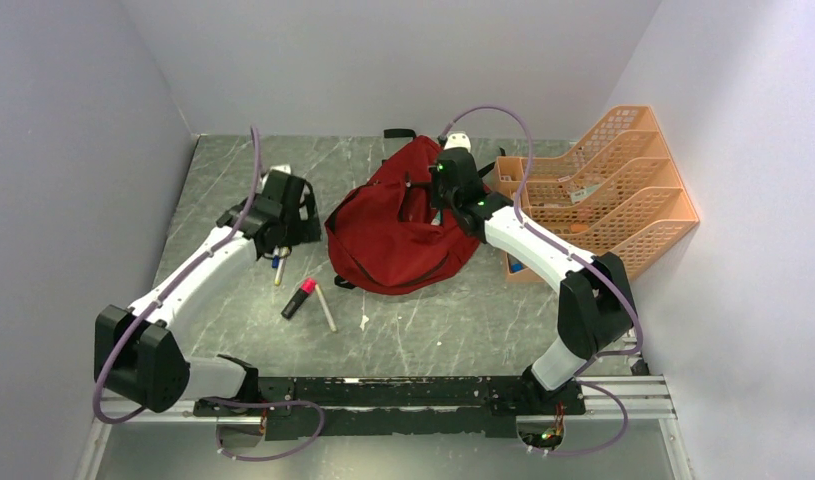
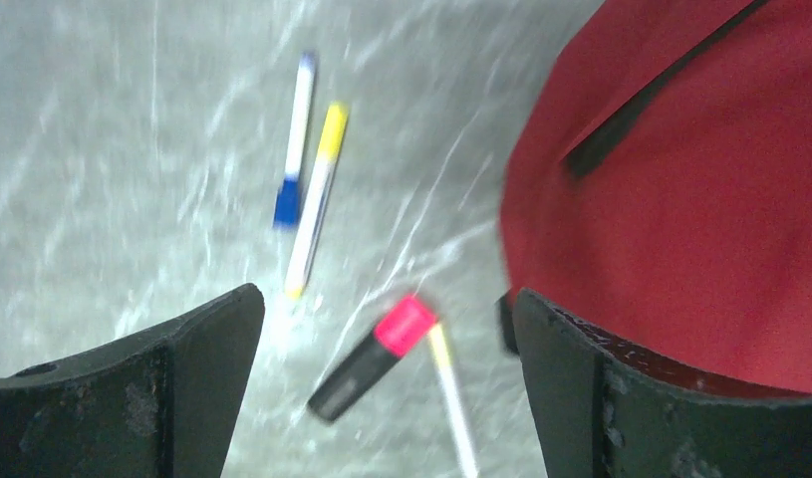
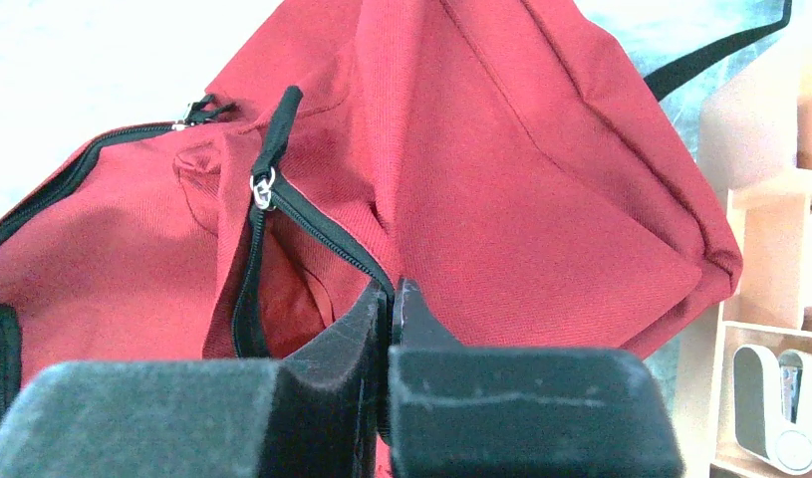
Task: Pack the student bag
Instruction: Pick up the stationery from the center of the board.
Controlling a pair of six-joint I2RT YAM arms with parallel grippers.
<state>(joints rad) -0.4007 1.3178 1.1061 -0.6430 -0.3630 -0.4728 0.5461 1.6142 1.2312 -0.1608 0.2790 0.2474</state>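
Grey marbled tabletop [image 1: 433,320] carries a pink highlighter [image 1: 299,298] and a white pen [image 1: 325,308] nearest the arm bases. Just beyond, the left hand [image 2: 387,297] hovers with jaws spread wide, holding nothing, above a blue pen [image 2: 294,149] and a yellow pen [image 2: 317,199]. At centre lies the student bag [image 1: 393,230], dark red, its zipper open. The right hand [image 3: 392,299] is clamped on its zipper edge. Far right stands an orange mesh organizer [image 1: 623,190].

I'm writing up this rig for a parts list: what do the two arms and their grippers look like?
The left arm and right arm have white shells between bulky black joints. A thin purple cable loops along each. The left gripper and right gripper carry black, wedge-shaped fingers, matte and scuffed. Small green lights glow at the right wrist.
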